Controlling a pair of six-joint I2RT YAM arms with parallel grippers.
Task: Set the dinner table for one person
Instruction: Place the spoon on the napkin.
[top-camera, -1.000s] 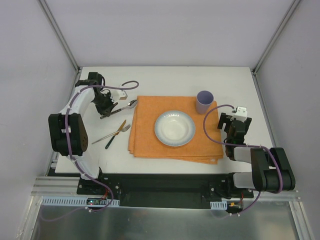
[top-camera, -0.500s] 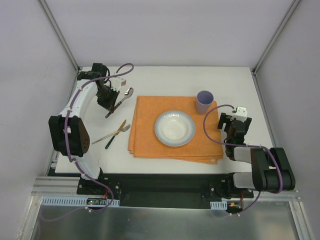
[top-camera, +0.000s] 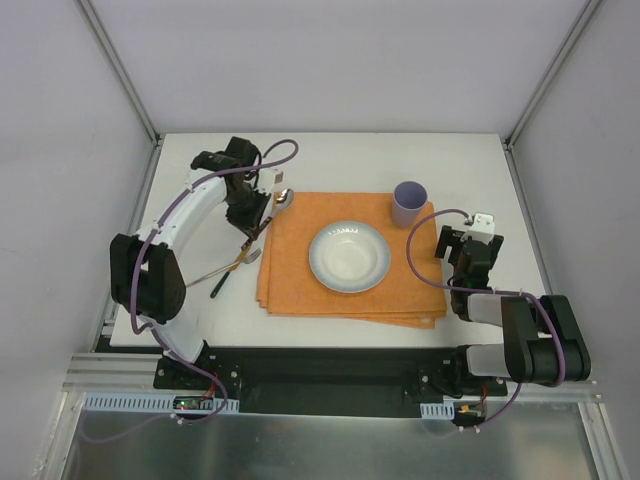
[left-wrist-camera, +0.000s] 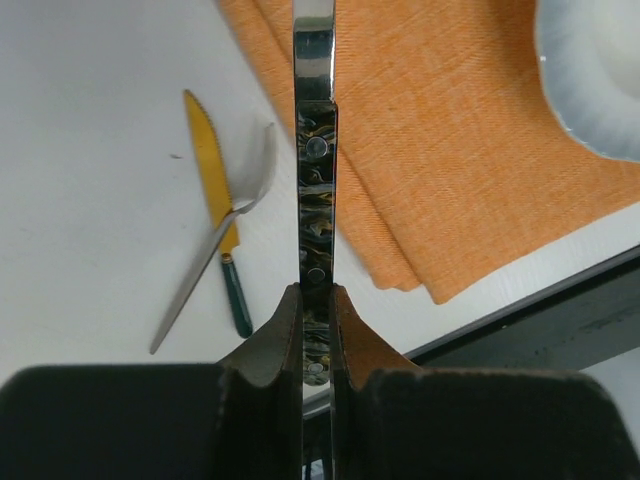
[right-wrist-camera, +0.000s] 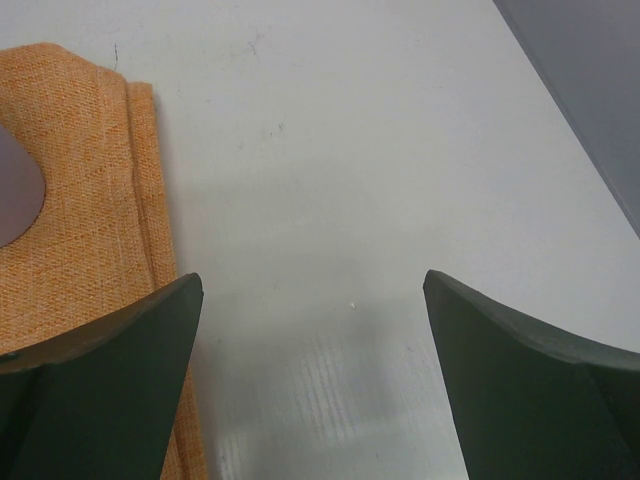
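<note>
spoon (left-wrist-camera: 315, 170): shiny metal, lifted off the table, over the left edge of the placemat (top-camera: 300, 270)
left gripper (left-wrist-camera: 316, 305): closed tight on the spoon handle, one finger on each side
right gripper (right-wrist-camera: 312, 285): jaws spread wide, nothing between them, low over bare table just right of the placemat
dinner table (top-camera: 340, 160): white top that carries everything
bowl (top-camera: 349, 257): white with bluish rim, in the middle of the placemat
cup (top-camera: 408, 204): purple, upright at the far right corner of the placemat
knife (left-wrist-camera: 205, 150): yellow blade, green handle, on the table left of the placemat
fork (left-wrist-camera: 190, 295): lies across the knife
</note>
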